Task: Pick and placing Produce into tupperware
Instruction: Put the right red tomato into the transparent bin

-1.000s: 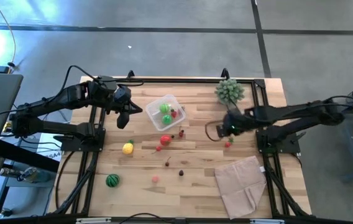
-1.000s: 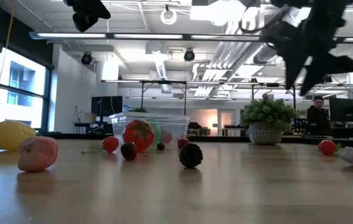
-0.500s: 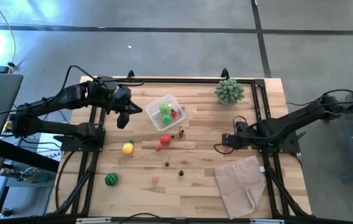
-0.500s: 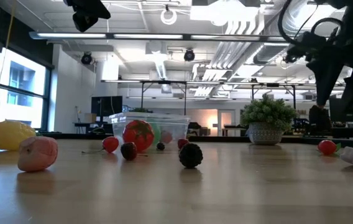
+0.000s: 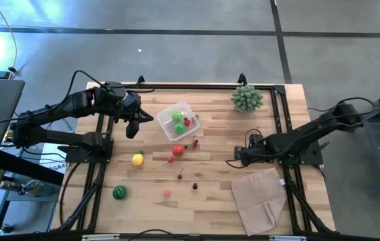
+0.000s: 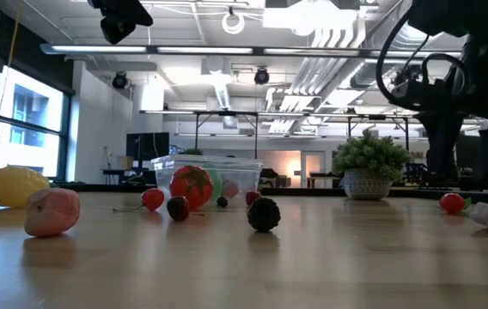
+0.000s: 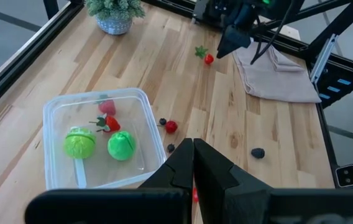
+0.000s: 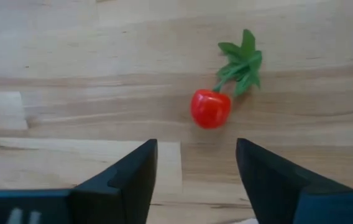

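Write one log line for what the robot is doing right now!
right claw: open, low over red radish, not touching | left claw: shut, waiting high, left of tub | tub: two green rounds, red bits inside | lemon, melon: on table

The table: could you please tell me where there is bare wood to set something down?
Bare wood lies between the clear tub and the spiky plant, and between the striped melon and the beige cloth. It is crowded below the tub, around the tomato and lemon.

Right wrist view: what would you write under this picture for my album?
Open right gripper hovering over a small red radish with green leaves on the wooden table.
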`<state>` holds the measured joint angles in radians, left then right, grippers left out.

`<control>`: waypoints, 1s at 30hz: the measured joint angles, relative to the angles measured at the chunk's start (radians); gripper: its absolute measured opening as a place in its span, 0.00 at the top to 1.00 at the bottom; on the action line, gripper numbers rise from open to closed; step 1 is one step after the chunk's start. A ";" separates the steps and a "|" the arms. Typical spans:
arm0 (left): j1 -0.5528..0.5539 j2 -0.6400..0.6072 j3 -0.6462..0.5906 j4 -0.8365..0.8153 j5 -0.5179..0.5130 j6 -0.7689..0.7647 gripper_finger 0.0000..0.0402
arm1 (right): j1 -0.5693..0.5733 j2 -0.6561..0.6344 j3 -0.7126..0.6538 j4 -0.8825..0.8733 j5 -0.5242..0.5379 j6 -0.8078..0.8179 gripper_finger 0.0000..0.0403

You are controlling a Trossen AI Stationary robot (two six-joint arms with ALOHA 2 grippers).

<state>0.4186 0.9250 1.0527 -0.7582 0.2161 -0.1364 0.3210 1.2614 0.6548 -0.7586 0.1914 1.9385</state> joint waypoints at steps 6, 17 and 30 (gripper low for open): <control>0.000 0.000 0.000 0.000 0.000 0.000 1.00 | 0.000 0.052 0.000 -0.002 0.023 0.053 0.40; 0.000 0.000 0.000 0.000 0.000 0.000 1.00 | -0.058 0.160 0.000 0.043 0.036 0.035 0.41; 0.000 0.000 0.000 0.000 0.000 0.000 1.00 | -0.092 0.167 0.000 0.039 0.009 0.006 0.42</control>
<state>0.4185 0.9249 1.0527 -0.7582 0.2161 -0.1364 0.2287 1.4284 0.6548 -0.7193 0.2008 1.9448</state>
